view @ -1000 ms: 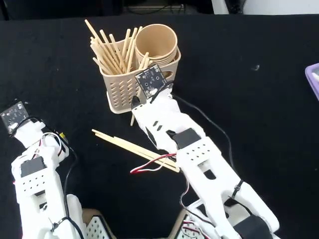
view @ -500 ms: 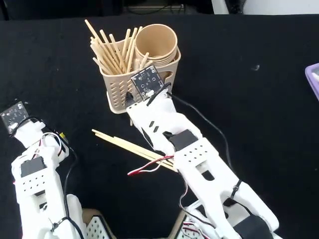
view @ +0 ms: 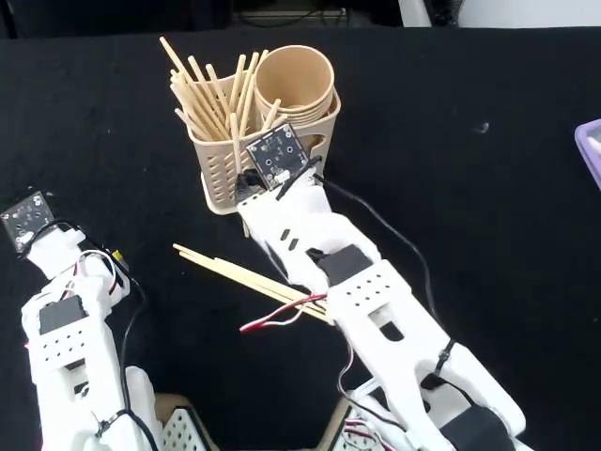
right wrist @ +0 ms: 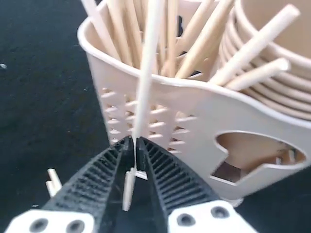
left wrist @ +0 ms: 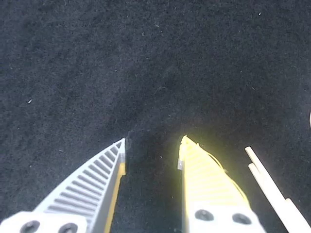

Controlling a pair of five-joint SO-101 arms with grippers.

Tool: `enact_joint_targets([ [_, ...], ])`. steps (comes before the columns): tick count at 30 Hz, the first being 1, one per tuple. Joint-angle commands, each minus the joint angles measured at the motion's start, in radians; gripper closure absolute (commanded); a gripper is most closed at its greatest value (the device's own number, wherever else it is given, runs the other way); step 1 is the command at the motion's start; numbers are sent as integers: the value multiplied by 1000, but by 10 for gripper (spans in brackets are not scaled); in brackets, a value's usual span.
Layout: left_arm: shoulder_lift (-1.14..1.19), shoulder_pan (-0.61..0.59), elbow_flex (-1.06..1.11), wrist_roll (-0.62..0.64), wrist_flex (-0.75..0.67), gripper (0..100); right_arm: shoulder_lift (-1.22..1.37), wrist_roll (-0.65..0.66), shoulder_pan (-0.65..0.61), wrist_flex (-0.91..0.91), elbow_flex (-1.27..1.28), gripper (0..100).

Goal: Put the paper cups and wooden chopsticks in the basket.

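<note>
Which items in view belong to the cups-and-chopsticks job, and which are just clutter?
Job:
- basket
- paper cups, stacked inside it
- chopsticks standing in it
- one chopstick clamped in the right gripper, in front of the basket
- loose chopsticks lying on the black table

Lying about:
- purple object at the high view's right edge, cut off, cannot tell what it is

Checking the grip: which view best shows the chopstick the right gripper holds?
Right wrist view: the chopstick stands pinched in the right gripper before the basket. In the high view that arm's wrist covers the grip; the left wrist view shows loose chopsticks instead.
</note>
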Motion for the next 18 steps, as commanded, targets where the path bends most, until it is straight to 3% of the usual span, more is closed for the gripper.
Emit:
enact_joint_targets([
  [1, -18, -7, -21, 8, -17, 819, -8, -8, -55, -21, -33, 909],
  [4, -18, -7, -21, 8, -17, 819, 30, -8, -63, -28, -51, 850],
  [13, -18, -7, -19, 8, -17, 819, 162, -8, -55, -26, -134, 868],
  [18, -18, -7, -19, 8, -17, 819, 90, 0, -55, -25, -85, 991],
])
